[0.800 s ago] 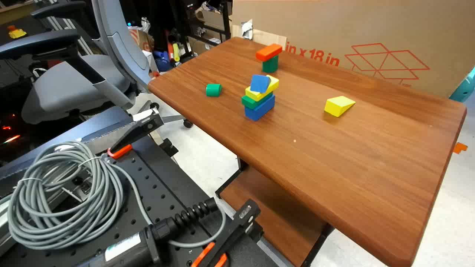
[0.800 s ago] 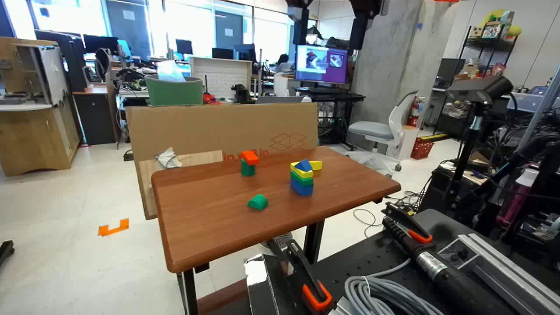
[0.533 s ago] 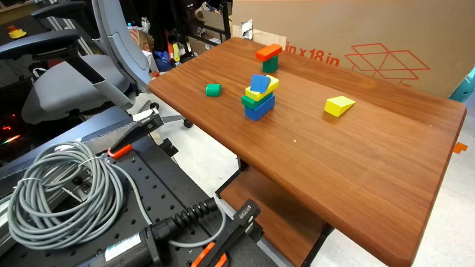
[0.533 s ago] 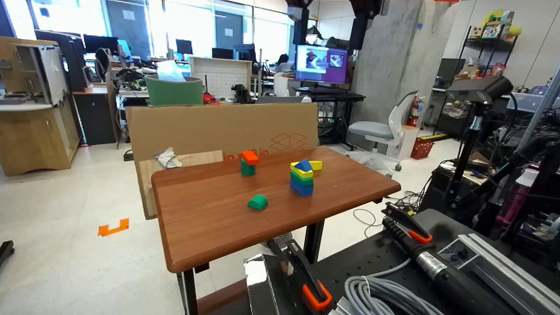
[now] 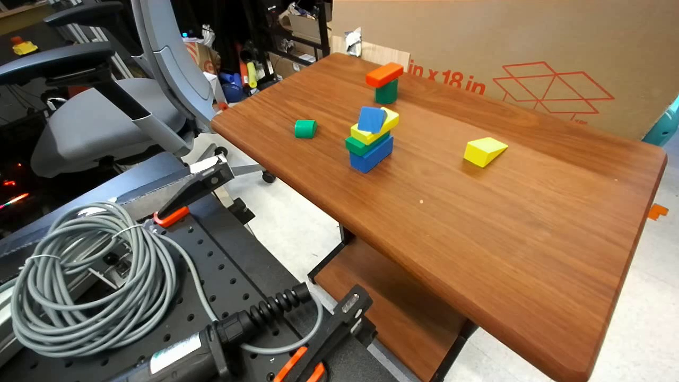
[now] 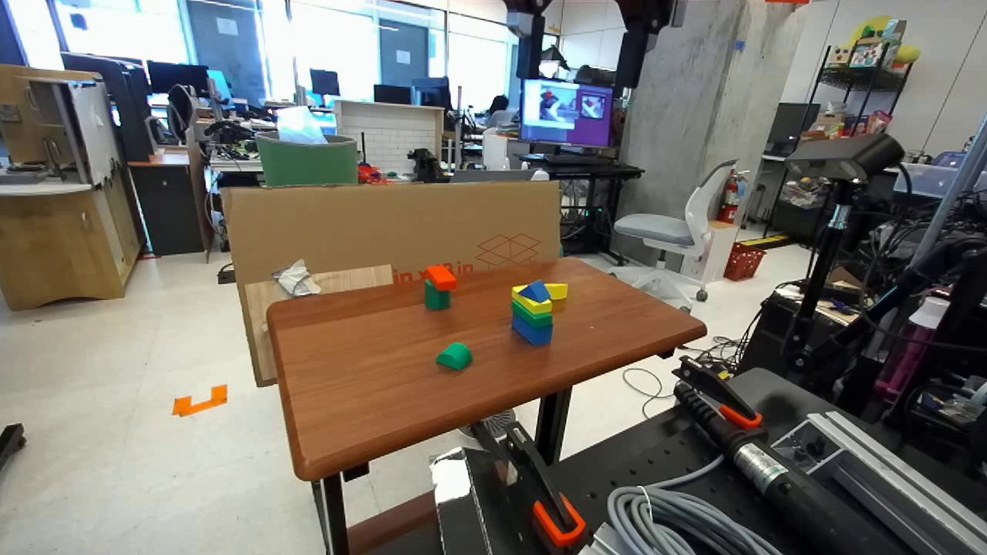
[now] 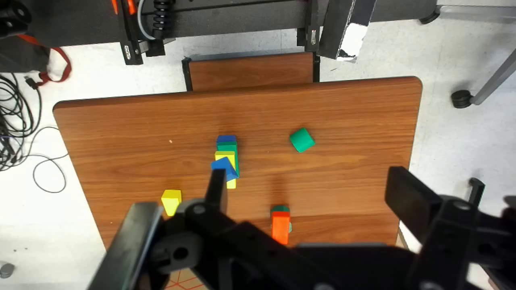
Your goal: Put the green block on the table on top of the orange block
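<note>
I'm judging this pre-grasp | end effector (image 7: 307,183) hovering spread, holding nothing | next probably lowering onto lone green block (image 7: 302,139), lying apart from orange block (image 7: 281,227)

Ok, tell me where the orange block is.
In an exterior view, the orange block sits atop a green block, behind and left of the multicoloured stack.

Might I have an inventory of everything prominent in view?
table: one, reddish-brown, centre
green block: one, green, loose on the table
orange block: one, orange, atop a green support
stack: four blocks, bottom-up blue, green, yellow, blue, on the table
wedge: one, yellow, apart from the stack
cable coil: one, grey, on the black bench
clamps: two, black and orange, bench edge
cardboard sheet: one, brown, behind the table
chair: at least one, grey, nearby
end effector: one, black, open above the table
</note>
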You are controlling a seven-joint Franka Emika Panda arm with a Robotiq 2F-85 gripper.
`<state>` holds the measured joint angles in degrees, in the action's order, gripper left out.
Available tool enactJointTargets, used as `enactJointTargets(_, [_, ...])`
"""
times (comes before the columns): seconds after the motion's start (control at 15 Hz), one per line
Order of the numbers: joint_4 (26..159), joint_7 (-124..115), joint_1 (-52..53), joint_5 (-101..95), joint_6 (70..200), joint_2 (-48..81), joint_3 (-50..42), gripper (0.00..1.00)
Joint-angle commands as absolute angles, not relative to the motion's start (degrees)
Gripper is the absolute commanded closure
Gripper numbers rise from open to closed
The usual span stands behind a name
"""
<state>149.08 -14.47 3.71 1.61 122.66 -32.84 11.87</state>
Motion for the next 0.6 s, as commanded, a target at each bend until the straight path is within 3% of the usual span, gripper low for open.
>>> enactJointTargets(0.0, [148.8, -14.3, 4.1, 0.5, 124.5, -30.6, 11.7, 0.00])
enactJointTargets(0.53, [143.9, -3.2, 5.5, -5.7, 136.4, -11.9, 11.1, 0.00])
